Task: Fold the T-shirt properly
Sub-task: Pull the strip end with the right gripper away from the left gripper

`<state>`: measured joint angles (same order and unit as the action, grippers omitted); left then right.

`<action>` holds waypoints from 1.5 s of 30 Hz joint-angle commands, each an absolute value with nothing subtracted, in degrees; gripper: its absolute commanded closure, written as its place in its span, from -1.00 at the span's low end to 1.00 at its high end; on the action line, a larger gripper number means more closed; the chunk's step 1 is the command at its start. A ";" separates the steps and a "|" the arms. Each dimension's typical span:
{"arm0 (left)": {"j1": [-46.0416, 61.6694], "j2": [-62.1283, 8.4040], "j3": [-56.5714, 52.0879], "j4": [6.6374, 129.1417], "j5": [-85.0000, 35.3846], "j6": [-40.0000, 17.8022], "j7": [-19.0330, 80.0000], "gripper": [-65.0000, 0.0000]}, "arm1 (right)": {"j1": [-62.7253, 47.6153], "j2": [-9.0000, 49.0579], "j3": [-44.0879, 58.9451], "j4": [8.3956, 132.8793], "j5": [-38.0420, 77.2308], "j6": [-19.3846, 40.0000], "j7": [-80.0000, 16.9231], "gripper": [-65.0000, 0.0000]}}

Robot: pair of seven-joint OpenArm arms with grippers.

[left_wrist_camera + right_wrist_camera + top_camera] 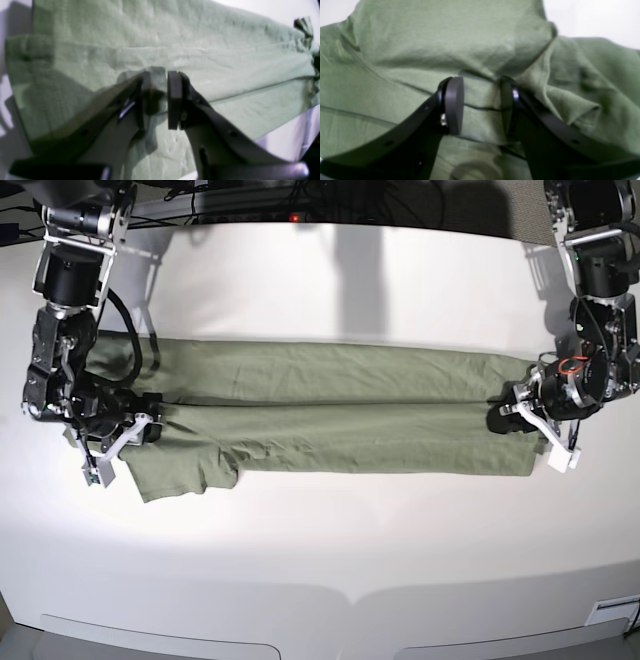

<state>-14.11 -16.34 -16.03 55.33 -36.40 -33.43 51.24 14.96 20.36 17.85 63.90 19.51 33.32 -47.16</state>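
Two grippers, left gripper (158, 96) and right gripper (481, 105), each hover part open over the T-shirt (330, 425); move the right gripper to the edge at its end.

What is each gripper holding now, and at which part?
Left gripper holds nothing, part open above one end of the T-shirt; right gripper holds nothing, part open above the other.

T-shirt (330, 420) lengthwise across the table (330, 560), one end effector at each end.

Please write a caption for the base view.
Two claws hover over opposite ends of a lengthwise-folded green T-shirt on a white table.
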 commanded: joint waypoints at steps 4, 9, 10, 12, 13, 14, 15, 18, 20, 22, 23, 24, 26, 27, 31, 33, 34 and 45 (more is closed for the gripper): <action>-14.44 -17.21 -16.03 55.55 -34.94 -32.56 52.66 0.59 | 17.28 21.98 17.89 67.31 20.18 33.67 -47.00 0.26; -14.44 -17.15 -16.03 55.53 -35.03 -32.56 52.66 0.59 | 20.97 21.89 17.87 68.14 21.96 35.11 -47.88 0.26; -14.41 -17.12 -16.03 55.53 -35.05 -32.53 52.69 0.59 | 21.96 21.87 17.87 68.14 21.87 35.99 -47.97 0.26; -14.44 -16.99 -16.03 55.53 -35.09 -32.53 52.77 0.59 | 23.99 21.89 17.87 68.12 20.82 36.23 -47.09 0.26; -14.44 -16.97 -16.03 55.55 -36.07 -32.56 53.15 0.59 | 24.91 21.87 17.87 67.99 19.62 36.23 -45.98 0.26; -14.44 -17.02 -16.03 55.55 -37.89 -32.56 53.93 0.59 | 25.78 21.87 17.87 67.70 18.35 36.18 -44.75 0.26; -14.44 -17.02 -16.03 55.66 -39.64 -32.56 54.81 0.59 | 26.65 21.87 17.87 67.02 16.80 36.05 -43.59 0.26; -14.46 -16.99 -16.03 56.47 -42.92 -32.58 55.70 0.59 | 29.54 21.87 17.87 62.30 13.23 34.87 -40.95 0.26; -14.44 -17.02 -16.03 57.12 -43.11 -32.60 55.70 0.59 | 31.77 21.89 17.87 57.52 11.35 34.41 -39.33 0.26; -14.44 -17.02 -16.03 57.36 -43.11 -32.58 55.79 0.59 | 34.39 21.89 17.87 51.88 9.91 34.17 -37.50 0.26; -14.44 -16.99 -16.03 57.39 -43.11 -32.58 56.14 0.59 | 35.73 21.87 17.87 49.06 9.04 34.02 -36.67 0.26; -14.44 -16.99 -16.03 57.39 -43.13 -32.58 56.47 0.59 | 37.04 21.87 17.87 46.28 7.86 33.76 -35.64 0.26; -14.46 -17.02 -16.03 57.39 -43.16 -32.58 57.39 0.59 | 39.48 21.85 17.87 41.47 4.62 32.56 -33.01 0.26; -14.44 -17.02 -16.03 57.39 -43.13 -32.58 57.47 0.59 | 40.49 21.87 17.87 39.53 3.36 32.25 -31.90 0.26; -14.44 -17.02 -16.03 57.39 -43.13 -32.58 57.45 0.59 | 42.33 21.74 17.87 35.03 0.71 32.05 -30.81 0.26; -14.44 -17.02 -16.03 57.39 -43.16 -32.58 57.41 0.59 | 42.33 21.74 17.87 33.04 0.14 32.05 -30.74 0.26; -14.44 -17.02 -16.03 57.39 -43.16 -32.58 57.43 0.59 | 42.33 21.76 17.87 31.97 0.14 32.03 -30.63 0.26; -14.41 -17.02 -16.03 57.39 -43.16 -32.58 58.65 0.59 | 40.42 21.71 17.87 28.47 0.16 32.14 -30.50 0.26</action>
